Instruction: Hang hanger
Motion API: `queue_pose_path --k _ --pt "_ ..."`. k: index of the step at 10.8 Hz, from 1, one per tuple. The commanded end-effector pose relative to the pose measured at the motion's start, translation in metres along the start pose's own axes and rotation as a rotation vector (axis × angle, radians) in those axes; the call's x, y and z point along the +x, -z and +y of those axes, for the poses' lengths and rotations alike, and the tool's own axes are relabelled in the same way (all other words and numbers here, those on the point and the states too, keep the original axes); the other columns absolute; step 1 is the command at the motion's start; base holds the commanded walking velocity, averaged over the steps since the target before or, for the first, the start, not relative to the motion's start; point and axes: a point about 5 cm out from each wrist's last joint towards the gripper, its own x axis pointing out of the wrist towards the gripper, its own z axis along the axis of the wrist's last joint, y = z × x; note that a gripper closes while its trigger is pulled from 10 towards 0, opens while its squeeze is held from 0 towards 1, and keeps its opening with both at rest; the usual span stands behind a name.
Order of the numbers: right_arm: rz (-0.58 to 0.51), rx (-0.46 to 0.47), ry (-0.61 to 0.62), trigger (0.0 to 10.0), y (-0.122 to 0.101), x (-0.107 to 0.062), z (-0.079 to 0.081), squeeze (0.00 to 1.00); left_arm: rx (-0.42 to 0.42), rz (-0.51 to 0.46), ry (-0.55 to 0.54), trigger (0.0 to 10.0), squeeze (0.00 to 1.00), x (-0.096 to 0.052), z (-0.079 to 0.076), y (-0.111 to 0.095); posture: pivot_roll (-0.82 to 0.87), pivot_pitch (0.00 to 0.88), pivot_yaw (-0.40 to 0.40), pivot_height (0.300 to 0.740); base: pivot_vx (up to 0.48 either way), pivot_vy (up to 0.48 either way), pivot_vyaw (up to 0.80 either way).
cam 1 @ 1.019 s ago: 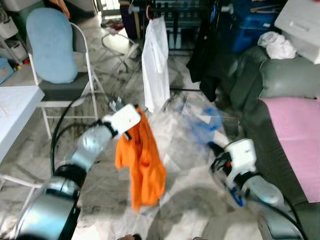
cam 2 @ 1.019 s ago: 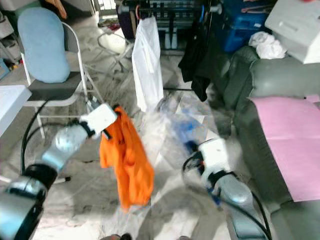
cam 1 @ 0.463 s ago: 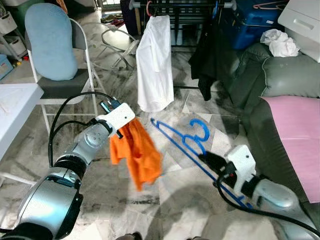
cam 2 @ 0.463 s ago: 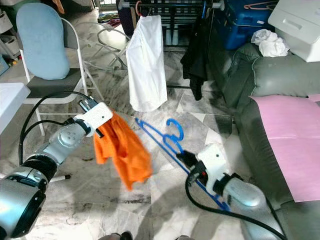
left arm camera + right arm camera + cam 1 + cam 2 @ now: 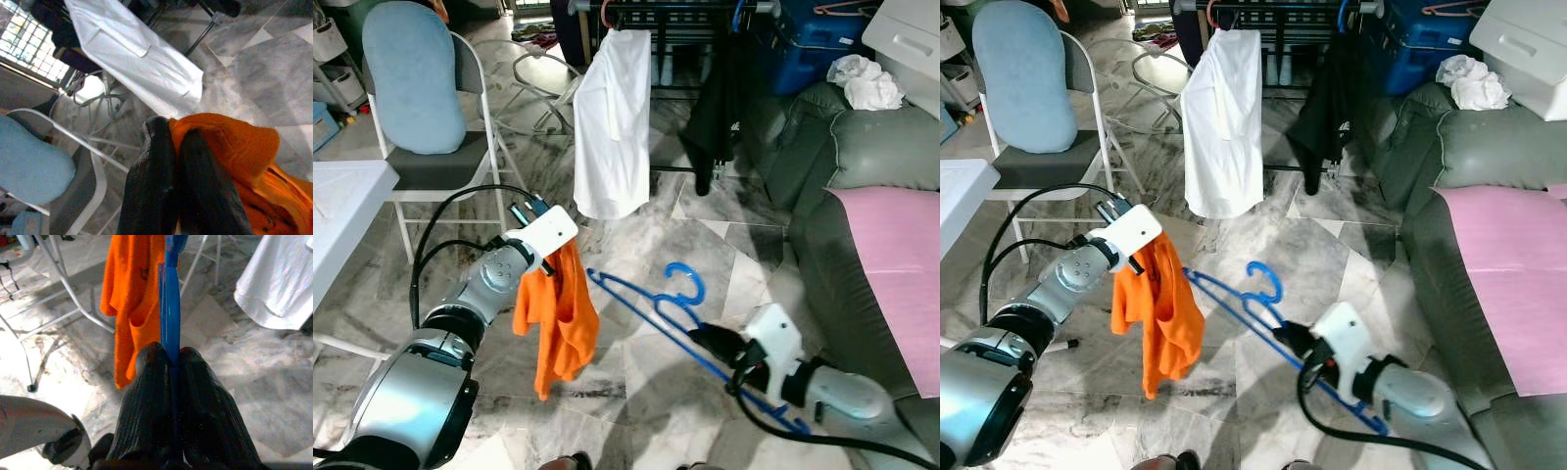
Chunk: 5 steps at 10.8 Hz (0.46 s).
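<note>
Now left fingers (image 5: 161,191) clamp one orange garment (image 5: 556,323); right fingers (image 5: 161,426) clamp one blue hanger (image 5: 651,308).

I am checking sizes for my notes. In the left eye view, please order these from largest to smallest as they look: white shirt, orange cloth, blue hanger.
1. white shirt
2. orange cloth
3. blue hanger, long but very thin

The cloth hangs nearer the camera, so it looks larger than it may be.

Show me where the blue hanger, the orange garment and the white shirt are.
blue hanger (image 5: 683,284): left eye view, on its hook.
orange garment (image 5: 558,318): left eye view, middle of the cloth.
white shirt (image 5: 1224,117): right eye view, its front.
</note>
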Motion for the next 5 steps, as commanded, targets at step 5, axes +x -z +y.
queue_pose_path --k 5 --pt "-0.022 -0.059 0.063 10.0 -0.006 0.019 -0.007 0.0 -0.042 -0.078 0.062 10.0 0.0 0.003 -0.008 -0.013 -0.19 0.129 0.07 0.74 0.0 0.0 0.0"
